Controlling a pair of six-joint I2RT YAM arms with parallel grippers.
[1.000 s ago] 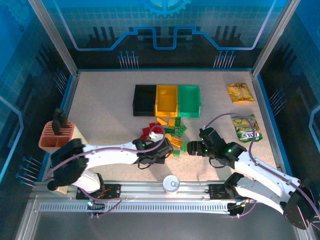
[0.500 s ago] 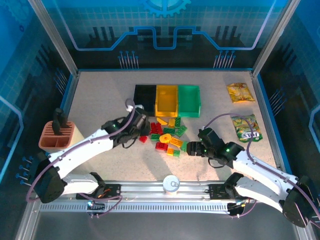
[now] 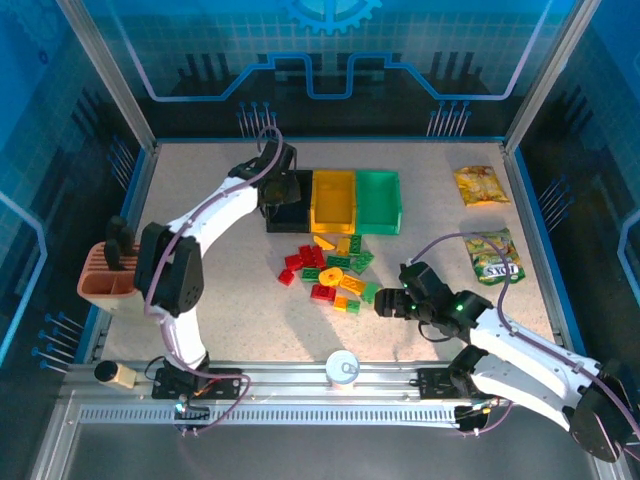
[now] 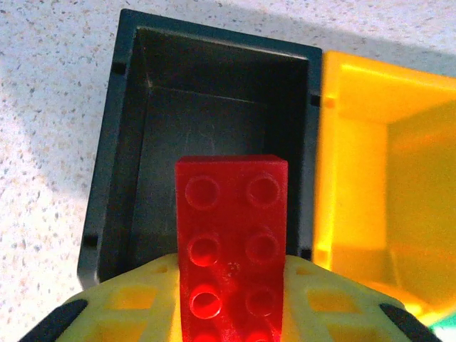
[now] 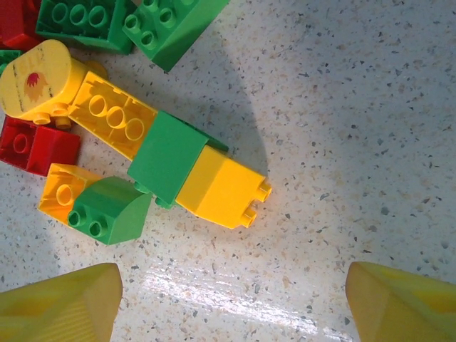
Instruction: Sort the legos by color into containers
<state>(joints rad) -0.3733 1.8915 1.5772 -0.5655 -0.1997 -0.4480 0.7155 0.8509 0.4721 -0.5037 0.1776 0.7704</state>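
The legos (image 3: 330, 270) lie in a loose red, yellow and green pile in the middle of the table. Behind them the containers stand in a row: black bin (image 3: 285, 216), yellow bin (image 3: 334, 200), green bin (image 3: 378, 200). My left gripper (image 3: 278, 186) hovers over the black bin, shut on a red brick (image 4: 231, 235) that hangs above the bin's dark floor (image 4: 206, 114). My right gripper (image 3: 385, 301) stands open at the pile's right edge. Between and just ahead of its fingers (image 5: 64, 303) is bare table, with a yellow brick (image 5: 221, 187) and a green brick (image 5: 167, 157) joined end to end.
Two snack packets (image 3: 481, 185) (image 3: 493, 255) lie at the right. A terracotta holder (image 3: 112, 272) stands at the left edge. A white round cap (image 3: 342, 366) sits near the front rail. The yellow bin wall (image 4: 385, 142) adjoins the black bin.
My left arm has swung from the pile back to the black bin, carrying the red brick. The right gripper has barely moved.
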